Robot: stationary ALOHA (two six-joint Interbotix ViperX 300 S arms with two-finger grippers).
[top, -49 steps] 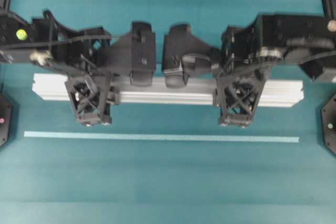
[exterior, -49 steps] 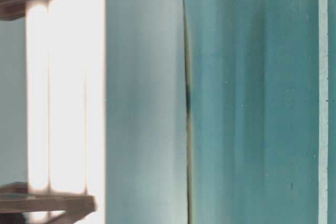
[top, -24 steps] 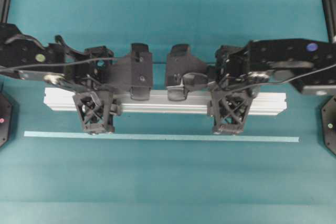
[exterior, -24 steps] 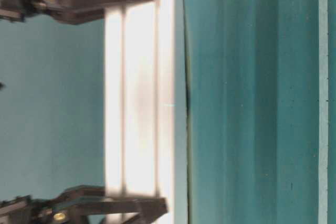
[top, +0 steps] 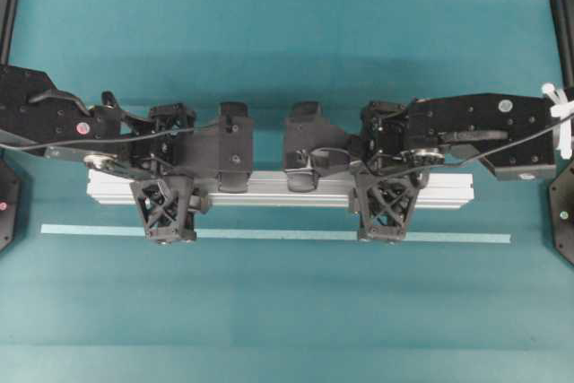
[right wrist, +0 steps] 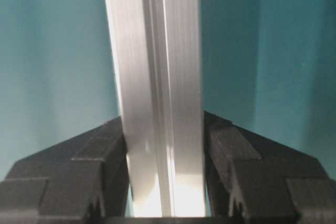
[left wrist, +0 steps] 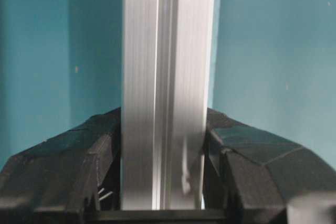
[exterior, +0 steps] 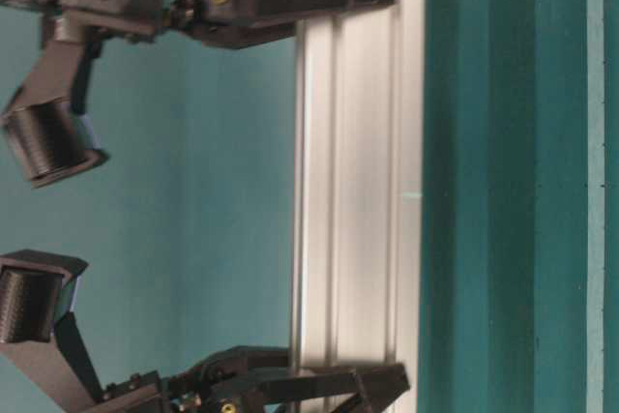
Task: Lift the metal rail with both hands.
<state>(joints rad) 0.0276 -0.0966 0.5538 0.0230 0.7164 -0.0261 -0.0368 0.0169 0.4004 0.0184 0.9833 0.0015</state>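
Note:
The metal rail (top: pixel 278 188) is a long silver grooved bar lying level across the middle of the overhead view. My left gripper (top: pixel 169 195) is shut on it near its left end. My right gripper (top: pixel 387 193) is shut on it near its right end. In the left wrist view the rail (left wrist: pixel 163 51) runs between the black fingers of the left gripper (left wrist: pixel 164 129), which press on both sides. The right wrist view shows the same grip by the right gripper (right wrist: pixel 161 129) on the rail (right wrist: pixel 155 40). At table level the rail (exterior: pixel 358 191) is held clear of the teal surface.
A thin pale tape strip (top: pixel 269 234) lies on the teal table (top: pixel 287 311) just in front of the rail, parallel to it. Black arm bases stand at the left edge (top: pixel 4 204) and right edge (top: pixel 563 213).
The rail and both grippers have come down towards the table, still level and still gripped. From overhead the rail looks smaller and sits nearer the tape strip.

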